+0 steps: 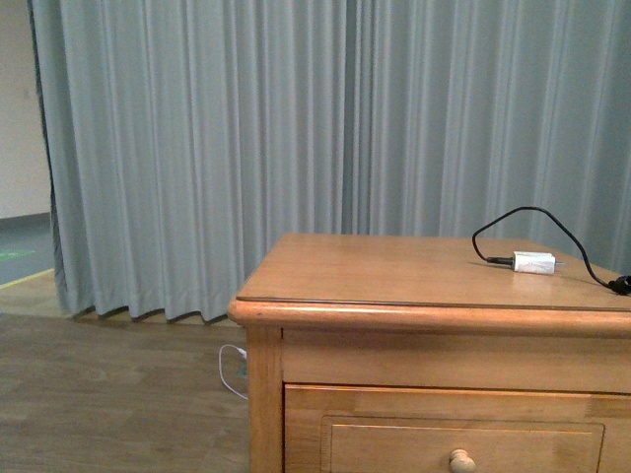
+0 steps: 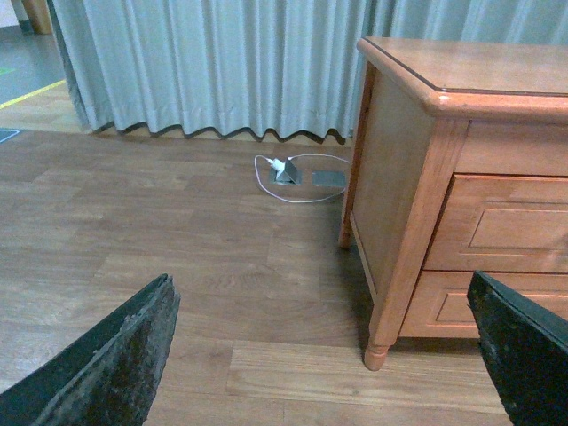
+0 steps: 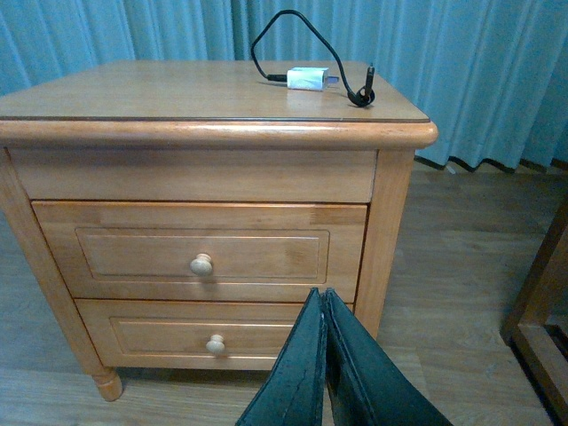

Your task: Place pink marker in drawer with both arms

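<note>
Right gripper [image 3: 324,355]: fingers pressed together, holding nothing, low before the drawers.
Left gripper [image 2: 324,355]: fingers wide apart, empty, above the floor.
Drawer [image 3: 200,253]: closed; approach its knob [image 3: 202,264] straight and pull level.
Pink marker: not visible in any view.
Charger [image 1: 533,263]: near the cabinet top's right edge.

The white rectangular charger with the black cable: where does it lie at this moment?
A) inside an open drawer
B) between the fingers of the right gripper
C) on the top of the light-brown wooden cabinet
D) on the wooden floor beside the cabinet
C: the white rectangular charger with its black cable rests on the top of the light-brown wooden cabinet; both drawers are shut, and the right gripper is closed on nothing.
</note>
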